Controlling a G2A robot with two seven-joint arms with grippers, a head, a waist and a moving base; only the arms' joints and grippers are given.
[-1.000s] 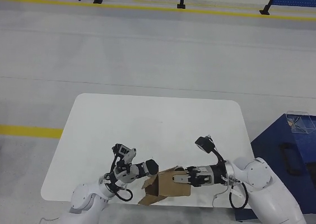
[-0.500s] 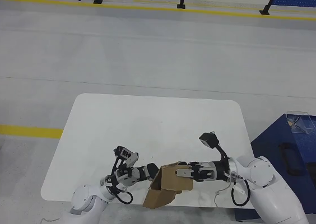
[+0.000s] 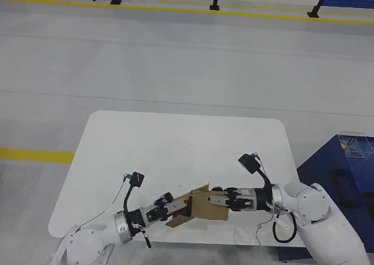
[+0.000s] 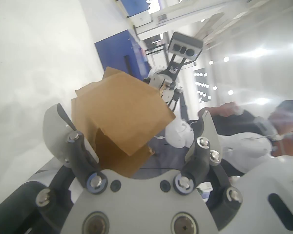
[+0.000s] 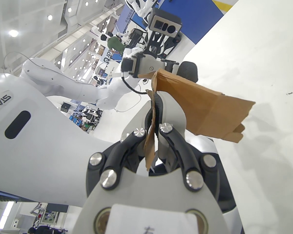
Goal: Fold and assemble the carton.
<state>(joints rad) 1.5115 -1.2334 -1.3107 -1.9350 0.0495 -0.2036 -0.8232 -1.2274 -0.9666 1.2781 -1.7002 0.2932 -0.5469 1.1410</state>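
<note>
A brown cardboard carton (image 3: 201, 204), partly folded with loose flaps, is held well above the near edge of the white table (image 3: 174, 146). My right gripper (image 3: 221, 199) is shut on a flap at the carton's right end; in the right wrist view its fingers (image 5: 161, 108) pinch the cardboard edge, and the carton body (image 5: 205, 108) juts beyond them. My left gripper (image 3: 169, 211) is at the carton's left end. In the left wrist view the left gripper (image 4: 130, 112) stands wide open, with the carton (image 4: 122, 113) between its fingers.
A blue cabinet (image 3: 353, 179) stands right of the table with a clear box (image 3: 355, 142) on top. The far and middle parts of the table are bare. The carton hangs at the table's near edge.
The carton has risen and turned from sagging over the table's edge to more level. My left arm has swung lower and to the left, its gripper now at the carton's left end.
</note>
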